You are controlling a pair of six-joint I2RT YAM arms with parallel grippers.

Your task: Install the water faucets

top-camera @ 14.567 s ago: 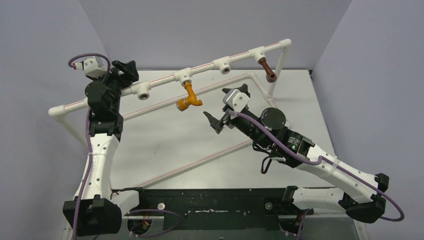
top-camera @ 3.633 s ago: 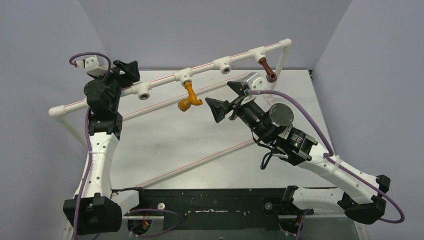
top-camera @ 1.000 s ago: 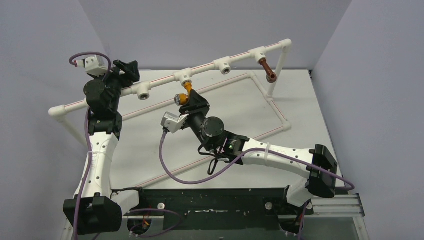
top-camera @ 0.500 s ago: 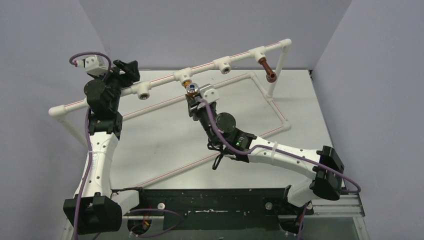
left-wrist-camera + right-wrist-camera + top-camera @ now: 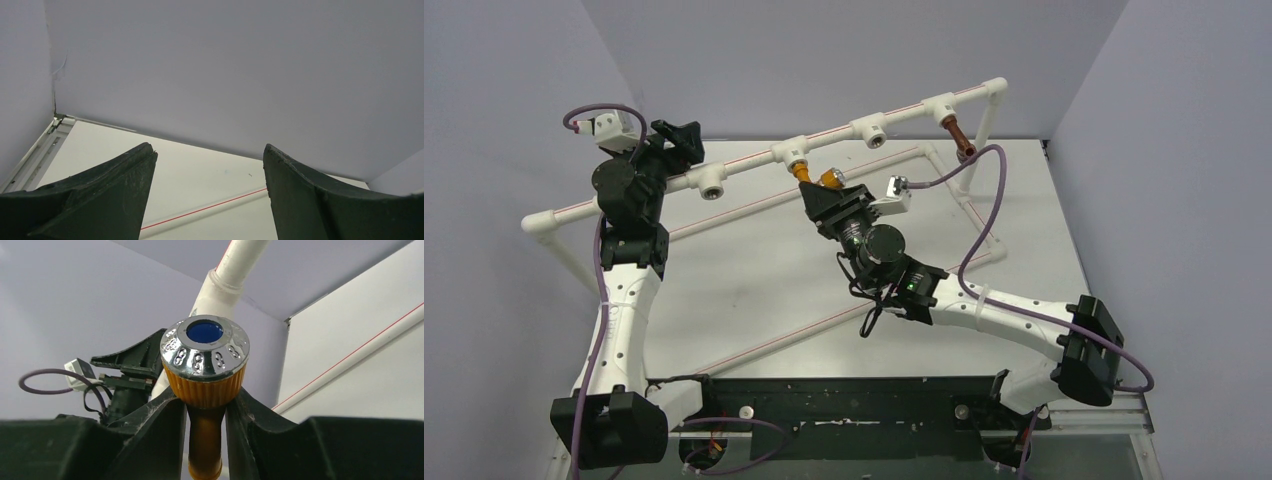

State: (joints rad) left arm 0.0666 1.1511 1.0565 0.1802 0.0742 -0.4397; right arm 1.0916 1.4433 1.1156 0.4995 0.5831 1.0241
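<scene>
The orange-yellow water faucet point(image 5: 804, 173) hangs from a white tee socket point(image 5: 790, 155) on the raised pipe rail, its knob point(image 5: 830, 179) swung out to the right. My right gripper point(image 5: 826, 192) is shut on it. In the right wrist view the fingers point(image 5: 170, 415) clamp the faucet's orange neck just under its ribbed knob and silver, blue-centred cap point(image 5: 205, 362). The dark reddish-brown water faucet point(image 5: 959, 138) hangs from the tee near the rail's right end. My left gripper point(image 5: 682, 135) is open beside the rail's left part, with nothing between its fingers point(image 5: 125, 190).
Two tee sockets point(image 5: 711, 183) point(image 5: 871, 131) on the rail have nothing in them. The white pipe frame point(image 5: 984, 215) with red stripes also runs low over the table. Grey walls close in the back and sides. The right arm's purple cable point(image 5: 979, 200) loops above the table.
The right wrist has rolled round with the orange faucet in its grip. The faucet's knob has swung from left of its socket to the right. The left arm has stayed still.
</scene>
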